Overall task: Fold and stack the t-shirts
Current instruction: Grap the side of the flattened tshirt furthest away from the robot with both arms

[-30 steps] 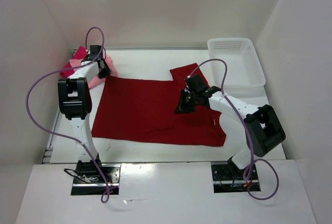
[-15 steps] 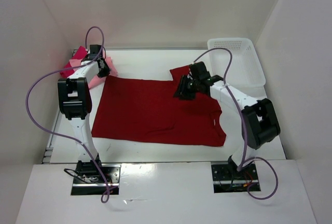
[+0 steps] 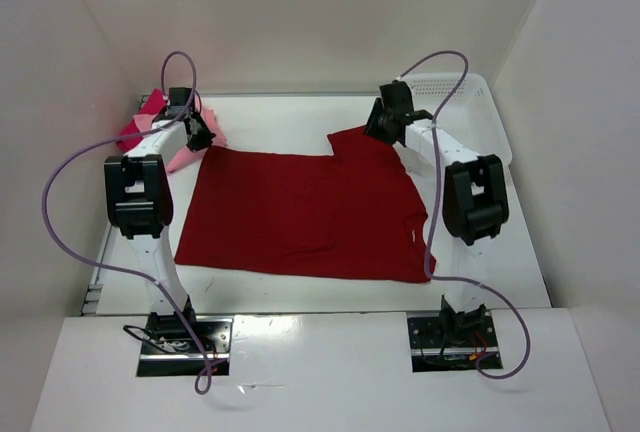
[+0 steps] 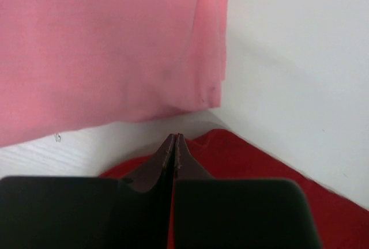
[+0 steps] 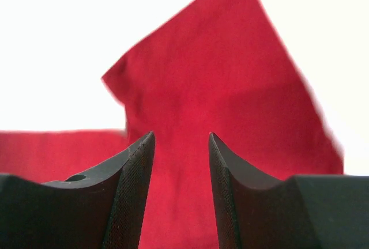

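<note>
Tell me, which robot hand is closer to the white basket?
Right. The right gripper hangs just beside the white basket, over the dark red shirt's sleeve. The left gripper is far across the table, at that shirt's other corner by the pale pink shirt.

Left tool [image 4: 174, 140] pinched together, right tool [image 5: 181, 139] parted, left arm [image 3: 140, 192] and right arm [image 3: 470, 197] stretched far forward.

Light: bright, even; shadows faint.
Glare: table [image 5: 52, 41] overexposed, right wrist view.
Blur: right wrist view soft.
</note>
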